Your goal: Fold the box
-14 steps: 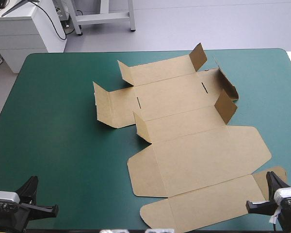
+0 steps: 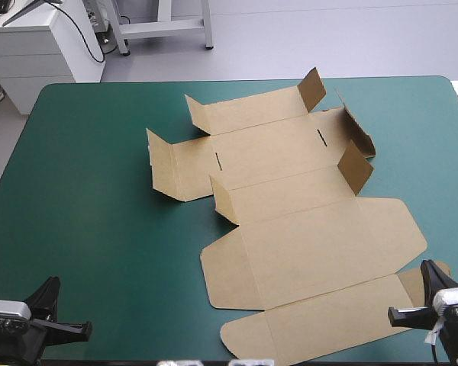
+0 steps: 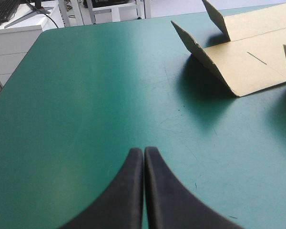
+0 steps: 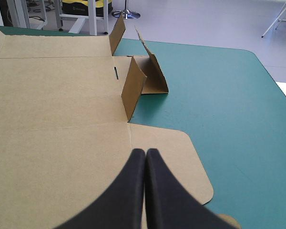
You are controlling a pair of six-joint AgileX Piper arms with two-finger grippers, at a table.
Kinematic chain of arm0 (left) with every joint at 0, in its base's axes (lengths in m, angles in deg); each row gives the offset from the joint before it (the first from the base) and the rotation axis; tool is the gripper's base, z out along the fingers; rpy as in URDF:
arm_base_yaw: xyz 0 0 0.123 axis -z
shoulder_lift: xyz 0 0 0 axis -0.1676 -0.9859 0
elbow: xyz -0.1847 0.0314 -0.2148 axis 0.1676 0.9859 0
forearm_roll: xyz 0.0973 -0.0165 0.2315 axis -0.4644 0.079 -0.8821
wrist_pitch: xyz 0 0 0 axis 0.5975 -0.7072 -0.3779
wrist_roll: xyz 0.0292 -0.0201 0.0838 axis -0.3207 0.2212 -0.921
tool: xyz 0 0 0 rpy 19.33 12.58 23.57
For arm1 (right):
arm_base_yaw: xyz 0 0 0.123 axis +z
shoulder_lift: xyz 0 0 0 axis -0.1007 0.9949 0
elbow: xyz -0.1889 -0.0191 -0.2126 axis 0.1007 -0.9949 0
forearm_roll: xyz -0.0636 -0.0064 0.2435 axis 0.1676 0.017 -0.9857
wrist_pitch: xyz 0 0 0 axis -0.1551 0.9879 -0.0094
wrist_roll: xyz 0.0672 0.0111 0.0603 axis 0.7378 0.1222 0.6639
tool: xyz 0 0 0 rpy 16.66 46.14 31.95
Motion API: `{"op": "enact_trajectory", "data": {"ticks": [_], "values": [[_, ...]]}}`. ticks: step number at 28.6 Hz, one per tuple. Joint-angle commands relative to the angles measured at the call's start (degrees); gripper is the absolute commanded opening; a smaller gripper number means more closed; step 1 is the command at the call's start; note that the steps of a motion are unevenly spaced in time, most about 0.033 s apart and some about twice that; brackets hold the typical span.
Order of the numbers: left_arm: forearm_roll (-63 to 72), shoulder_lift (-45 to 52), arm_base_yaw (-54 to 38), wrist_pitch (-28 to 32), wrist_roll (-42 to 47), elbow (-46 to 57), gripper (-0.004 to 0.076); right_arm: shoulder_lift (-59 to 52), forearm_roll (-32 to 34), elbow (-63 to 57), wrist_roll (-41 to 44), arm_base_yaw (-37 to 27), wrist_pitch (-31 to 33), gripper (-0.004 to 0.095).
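Box [image 2: 313,244], mostly flat, under right gripper [image 4: 145,151]; well apart from left gripper [image 3: 143,150]

Looks like a robotics lab or workshop. Shows a table [image 2: 84,191] with a teal-green cover on a bare pale-grey floor [image 2: 328,38]. Has a white drawer cabinet [image 2: 38,57] just past the far left corner, a black cable [image 2: 86,38] hanging down its side. Has white metal stand legs [image 2: 164,29] beyond the far edge. Carries robot gear at the near edge: left gripper [image 3: 144,151], right gripper [image 4: 146,151].
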Motion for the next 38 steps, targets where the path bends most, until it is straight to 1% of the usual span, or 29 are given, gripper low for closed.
{"op": "enact_trajectory", "data": {"ticks": [1,3,4,6,9,11,13,19,21,25,32,35,38], "values": [[0.14,0.33,0.38,4.25,0.64,-1.16,-0.0008,6.44,0.14,5.09,-0.4,0.11,-4.55,-0.0015],[0.14,0.33,0.38,4.25,0.64,-1.16,-0.0008,12.2,0.14,9.35,-1.79,0.11,-2.81,-0.0015],[0.14,0.33,0.38,4.25,0.64,-1.06,-0.0008,16.05,0.14,12.28,-3.28,0.11,-1.42,-0.0015],[0.14,0.33,0.38,4.25,0.64,-1.06,-0.0008,24.37,-0.55,18.9,-3.56,0.11,2.36,-0.0015],[0.14,0.33,0.38,4.25,0.64,-1.06,-0.0008,31.8,-1.77,24.64,-8.14,0.11,5.61,-0.0016],[0.14,0.33,0.38,4.25,0.64,-1.06,-0.0008,37.03,-2.45,28.12,-9.48,0.11,7.09,-0.002],[0.14,0.33,0.38,4.25,0.64,-1.06,-0.0008,41.7,-3.05,31.94,-9.94,0.11,9.2,-0.0021],[0.14,0.33,0.38,4.25,0.64,-1.06,-0.0008,57.36,-2.65,43.89,-10.3,0.11,18.38,-0.0021],[0.14,0.33,0.38,4.25,0.64,-1.06,-0.0008,62.37,-2.52,47.56,-10.3,0.11,20.32,-0.0021],[0.14,0.33,0.38,4.25,0.64,-1.06,-0.0008,70.73,-2.44,54.86,-11.37,0.11,21.6,-0.0021],[0.14,0.33,0.38,4.25,0.64,-1.06,-0.0008,81.82,-3.02,63.23,-13.71,0.11,22.31,-0.0013],[0.14,0.33,0.38,4.25,0.64,-1.06,-0.0008,85.65,-3.02,65.94,-14.75,0.11,23.47,0.0036],[0.14,0.33,0.38,4.25,0.64,-1.06,-0.0008,89.35,-3.12,68.68,-15.18,0.11,26.24,0.0179]]}}
